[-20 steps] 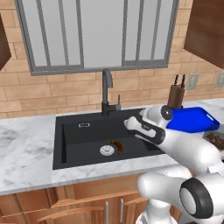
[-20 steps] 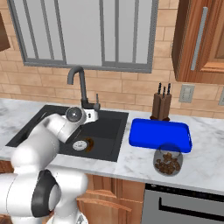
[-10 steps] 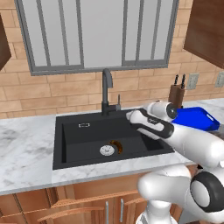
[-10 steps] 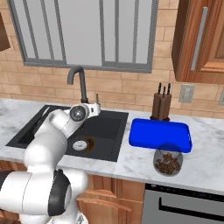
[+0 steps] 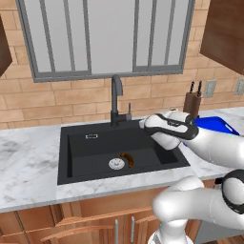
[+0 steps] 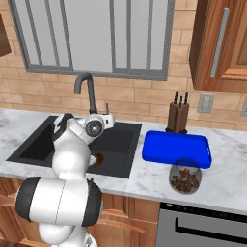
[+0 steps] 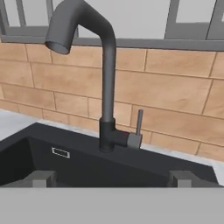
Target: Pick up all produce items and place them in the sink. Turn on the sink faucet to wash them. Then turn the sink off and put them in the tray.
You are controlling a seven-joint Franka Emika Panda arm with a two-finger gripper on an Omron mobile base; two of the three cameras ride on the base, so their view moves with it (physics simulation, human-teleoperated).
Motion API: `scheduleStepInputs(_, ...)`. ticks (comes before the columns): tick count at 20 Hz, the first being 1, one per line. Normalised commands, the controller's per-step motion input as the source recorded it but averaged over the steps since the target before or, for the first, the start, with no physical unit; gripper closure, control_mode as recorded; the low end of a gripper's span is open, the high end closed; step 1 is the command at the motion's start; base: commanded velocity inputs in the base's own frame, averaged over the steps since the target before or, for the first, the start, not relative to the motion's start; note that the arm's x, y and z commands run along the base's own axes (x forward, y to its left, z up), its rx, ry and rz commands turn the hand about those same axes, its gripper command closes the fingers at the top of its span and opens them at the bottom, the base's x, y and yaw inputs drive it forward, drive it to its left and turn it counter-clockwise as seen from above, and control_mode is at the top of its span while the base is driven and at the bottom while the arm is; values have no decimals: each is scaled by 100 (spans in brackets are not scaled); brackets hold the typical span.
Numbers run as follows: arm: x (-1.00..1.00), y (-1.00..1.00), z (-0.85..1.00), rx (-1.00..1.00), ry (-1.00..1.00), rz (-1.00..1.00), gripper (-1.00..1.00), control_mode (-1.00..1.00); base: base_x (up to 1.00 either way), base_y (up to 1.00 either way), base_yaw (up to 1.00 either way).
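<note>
Fingers [image 7: 112, 179] sit over the back right part of the large rectangular matte-black sink [image 5: 86, 164], pointed at the tall black gooseneck faucet [image 7: 103, 78]. In the hand view both dark fingertips [image 7: 40, 178] show at the bottom, wide apart, nothing between them, faucet base centred in the gap but still beyond them. No contact with the thin upright grey lever [image 7: 139, 119] on the right side of the faucet base; lever stands vertical. No water visible from the spout.

Left base view: the white arm's wrist hangs above the sink's right rear corner, just right of the faucet [image 5: 116, 100]. Right base view: the hand is just beside the faucet [image 6: 86, 91] base, near the lever.

Small curved dark-brown produce piece with an orange tinge [image 5: 127, 159] lies on the sink floor, touching or just beside the round silver drain [image 5: 116, 164] on its right. In the right base view the drain is partly hidden behind the arm [image 6: 99, 158]. Small silver overflow plate [image 5: 91, 137] is on the sink's back wall.

Bright blue rectangular tray with raised rim [image 6: 176, 149] sits on the white marble counter [image 6: 144, 181] right of the sink, nothing in it. Round grey dish of brown lumps [image 6: 184, 179] is just in front of the tray. Dark wooden knife block [image 6: 177, 116] stands behind the tray against the brick wall.
</note>
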Motion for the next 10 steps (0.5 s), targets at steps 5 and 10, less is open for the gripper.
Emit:
scheduleStepInputs(5,36,-2,-1,0,-1,0,-100,-100,0,0,0)
scheduleStepInputs(10,32,0,-3,0,-2,2,-100,-100,0,0,0)
